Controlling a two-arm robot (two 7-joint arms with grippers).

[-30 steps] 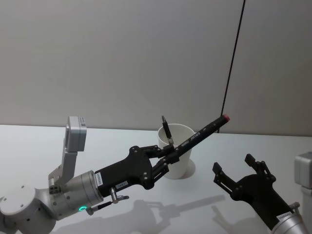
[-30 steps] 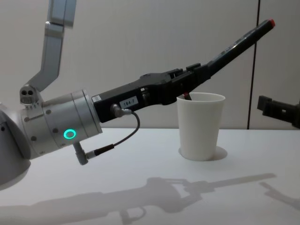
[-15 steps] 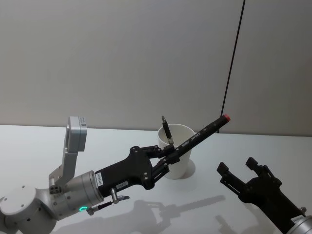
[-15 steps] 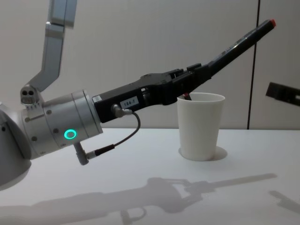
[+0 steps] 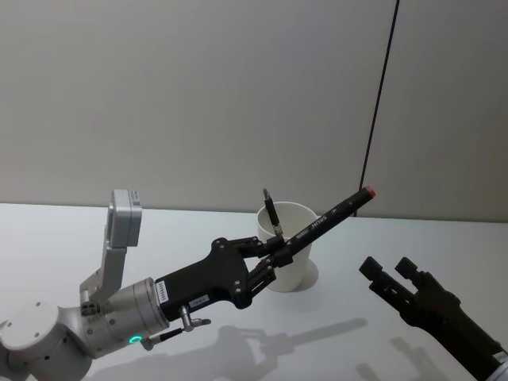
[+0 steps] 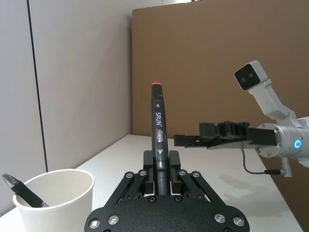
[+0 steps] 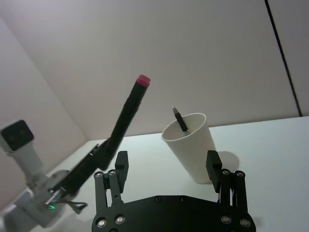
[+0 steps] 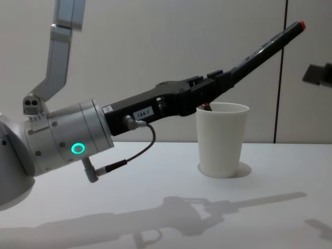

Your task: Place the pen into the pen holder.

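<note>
Now the step in hand, as I judge it, is to bring the open right gripper to the upper, red-tipped end of the pen, which the left gripper holds still. To put the pen in the cup later, the short lower end should come above the opening first, and the pen should be turned steeper before it is released, because at this slant it could fall across the rim. The cup is light paper, so a push from the side may tip it. The other pen (image 5: pixel 271 210) leaning inside takes the left of the opening, so the free side is better. The left gripper (image 5: pixel 278 252) is stretched forward and a little upward, just beside the near rim, and it is clamped on the lower part of the pen. The red tip points up and to the right, past the cup. The right gripper (image 5: pixel 387 268) hangs above the table (image 5: pixel 48 230), well apart on the right, with its fingers spread wide and holding nothing.
</note>
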